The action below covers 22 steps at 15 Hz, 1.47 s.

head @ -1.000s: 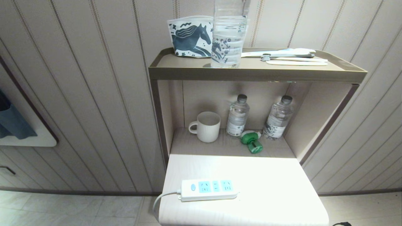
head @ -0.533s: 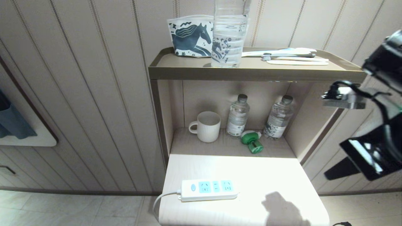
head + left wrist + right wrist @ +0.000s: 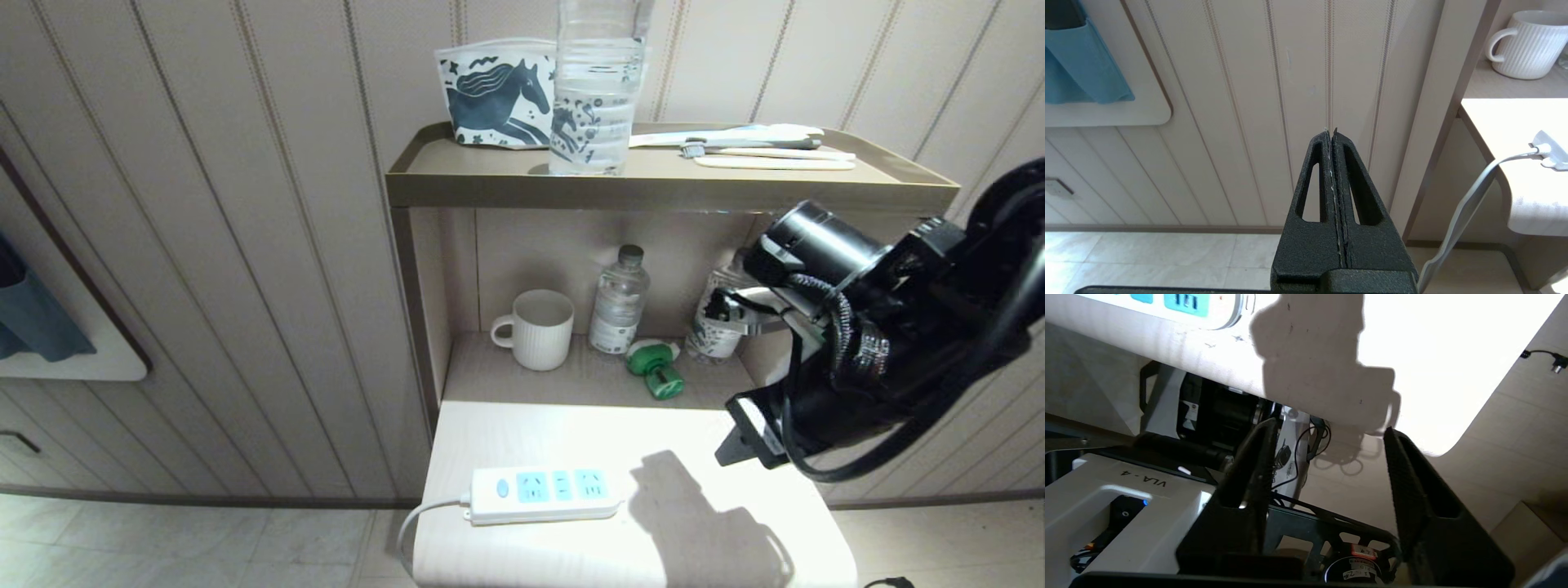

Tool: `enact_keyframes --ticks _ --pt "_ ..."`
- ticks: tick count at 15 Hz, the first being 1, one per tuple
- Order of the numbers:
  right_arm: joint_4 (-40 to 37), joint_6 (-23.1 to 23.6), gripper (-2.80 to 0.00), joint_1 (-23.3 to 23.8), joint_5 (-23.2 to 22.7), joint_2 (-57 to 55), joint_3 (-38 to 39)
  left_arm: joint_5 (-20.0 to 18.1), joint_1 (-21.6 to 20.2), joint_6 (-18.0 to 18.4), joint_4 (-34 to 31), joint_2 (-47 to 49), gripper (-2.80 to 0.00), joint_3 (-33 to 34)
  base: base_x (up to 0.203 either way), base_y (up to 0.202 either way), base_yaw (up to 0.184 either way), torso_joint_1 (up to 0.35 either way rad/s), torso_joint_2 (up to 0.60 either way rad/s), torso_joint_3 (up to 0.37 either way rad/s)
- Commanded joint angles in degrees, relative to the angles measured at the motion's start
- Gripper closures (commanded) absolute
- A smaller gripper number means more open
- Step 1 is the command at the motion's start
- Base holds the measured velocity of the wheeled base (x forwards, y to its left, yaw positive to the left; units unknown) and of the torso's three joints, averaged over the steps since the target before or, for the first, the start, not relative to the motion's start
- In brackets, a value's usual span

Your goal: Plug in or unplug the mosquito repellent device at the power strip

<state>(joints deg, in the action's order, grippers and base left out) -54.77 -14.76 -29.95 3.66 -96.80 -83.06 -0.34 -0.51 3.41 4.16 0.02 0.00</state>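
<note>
Plugging in has barely begun.
The mosquito repellent device [image 3: 655, 369] lies on the lower shelf [image 3: 522, 384], untouched; the power strip [image 3: 543, 493] on the surface [image 3: 718, 441] has empty sockets. The right tool [image 3: 1327, 457] hangs spread wide and empty; the left tool [image 3: 1331, 136] is closed.

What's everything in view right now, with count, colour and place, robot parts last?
mosquito repellent device: one, green and white, lying on the lower shelf, unplugged
power strip: one, white with light-blue sockets, on the white table
mug: one, white, lower shelf
small water bottles: two, clear, back of lower shelf
large water bottle: one, clear, top shelf
horse-print pouch: one, white and blue, top shelf
toothbrushes: white, top shelf; count unclear
right gripper: black, open, empty, above the table's right side
left gripper: black, shut, parked facing the wall panel
</note>
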Motion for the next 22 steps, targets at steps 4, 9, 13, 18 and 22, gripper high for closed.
enact_keyframes --ticks 4,9,13,18,22 --pt "5.7 -0.1 -2.80 0.6 0.7 -6.3 0.7 0.0 0.0 0.0 0.1 0.0 0.00 0.0 0.000 0.000 0.000 0.000 0.00 0.000" --pt "6.3 -0.1 -2.80 1.6 0.6 -11.6 -0.3 0.0 0.0 0.0 0.1 0.0 0.00 0.0 0.000 0.000 0.000 0.000 0.00 0.000" --pt "6.4 0.0 -2.80 4.5 0.7 -15.2 -3.4 0.0 0.0 0.0 0.0 0.0 0.00 0.0 0.000 0.000 0.000 0.000 0.00 0.000" --pt "6.3 -0.2 -2.80 5.9 1.8 -19.3 -9.5 0.0 0.0 0.0 0.1 0.0 0.00 0.0 0.000 0.000 0.000 0.000 0.00 0.000" --pt "10.0 -0.2 -2.80 6.5 1.8 -20.7 -9.7 0.0 0.0 0.0 0.0 0.0 0.00 0.0 0.000 0.000 0.000 0.000 0.00 0.000"
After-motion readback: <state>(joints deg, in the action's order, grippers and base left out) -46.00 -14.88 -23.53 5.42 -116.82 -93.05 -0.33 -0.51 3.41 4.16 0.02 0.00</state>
